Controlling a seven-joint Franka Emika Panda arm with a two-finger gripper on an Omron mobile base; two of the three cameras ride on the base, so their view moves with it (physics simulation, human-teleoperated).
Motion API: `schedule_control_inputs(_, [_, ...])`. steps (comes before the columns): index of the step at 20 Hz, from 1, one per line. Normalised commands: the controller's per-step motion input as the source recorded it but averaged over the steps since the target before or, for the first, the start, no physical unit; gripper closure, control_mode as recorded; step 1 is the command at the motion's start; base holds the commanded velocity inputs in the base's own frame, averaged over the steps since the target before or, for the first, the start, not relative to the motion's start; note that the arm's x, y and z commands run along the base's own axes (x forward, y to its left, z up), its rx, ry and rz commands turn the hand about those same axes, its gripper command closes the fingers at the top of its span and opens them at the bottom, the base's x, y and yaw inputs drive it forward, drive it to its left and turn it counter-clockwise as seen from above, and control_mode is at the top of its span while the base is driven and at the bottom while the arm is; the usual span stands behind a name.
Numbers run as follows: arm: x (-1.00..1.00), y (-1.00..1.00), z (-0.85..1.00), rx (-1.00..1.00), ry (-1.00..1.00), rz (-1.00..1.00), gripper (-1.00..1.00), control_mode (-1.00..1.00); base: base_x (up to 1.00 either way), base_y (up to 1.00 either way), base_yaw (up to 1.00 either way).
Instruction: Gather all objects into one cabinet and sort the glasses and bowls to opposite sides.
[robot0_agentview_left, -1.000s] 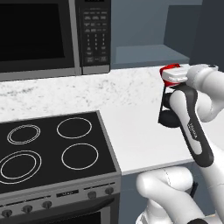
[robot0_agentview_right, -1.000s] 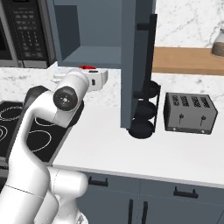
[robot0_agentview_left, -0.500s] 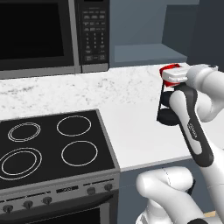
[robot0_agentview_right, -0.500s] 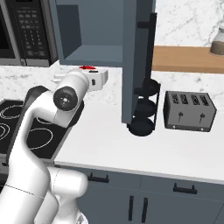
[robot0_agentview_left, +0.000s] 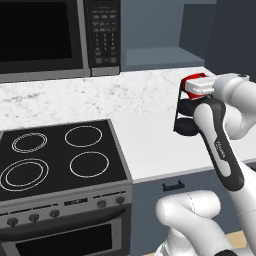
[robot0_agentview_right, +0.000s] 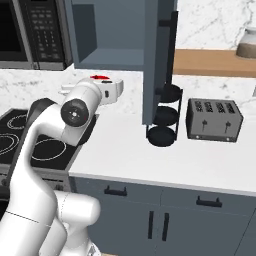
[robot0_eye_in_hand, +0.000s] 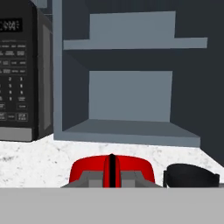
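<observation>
Hand view: gripper is clamped on the red cup, held above the marble counter right in front of the blue cabinet, lower shelf facing it. Microwave sits just left of the cabinet; a dark round rack tier is right of the cup, below the cabinet's right panel.

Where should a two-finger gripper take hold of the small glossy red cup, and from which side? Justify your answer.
Pinch the upright handle of the small glossy red cup, coming from the robot's side. It looks too wide to span, and the gripper seems shut on the handle, leaving the slate-blue recess ahead unobstructed.
</observation>
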Motion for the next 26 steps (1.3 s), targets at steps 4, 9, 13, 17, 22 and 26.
schedule_control_inputs(4, [0.00,0.00,0.00,0.00,0.00,0.00,1.00,1.00,-0.27,0.00,0.00])
schedule_control_inputs(9, [0.00,0.00,0.00,0.00,0.00,0.00,1.00,1.00,-0.28,0.00,0.00])
schedule_control_inputs(13, [0.00,0.00,0.00,0.00,0.00,0.00,1.00,1.00,-0.29,0.00,0.00])
schedule_control_inputs(17, [0.00,0.00,0.00,0.00,0.00,0.00,1.00,1.00,-0.40,0.00,0.00])
schedule_control_inputs(22, [0.00,0.00,0.00,0.00,0.00,0.00,1.00,1.00,-0.53,0.09,0.06])
schedule_control_inputs(26, [0.00,0.00,0.00,0.00,0.00,0.00,1.00,1.00,-0.76,0.44,0.23])
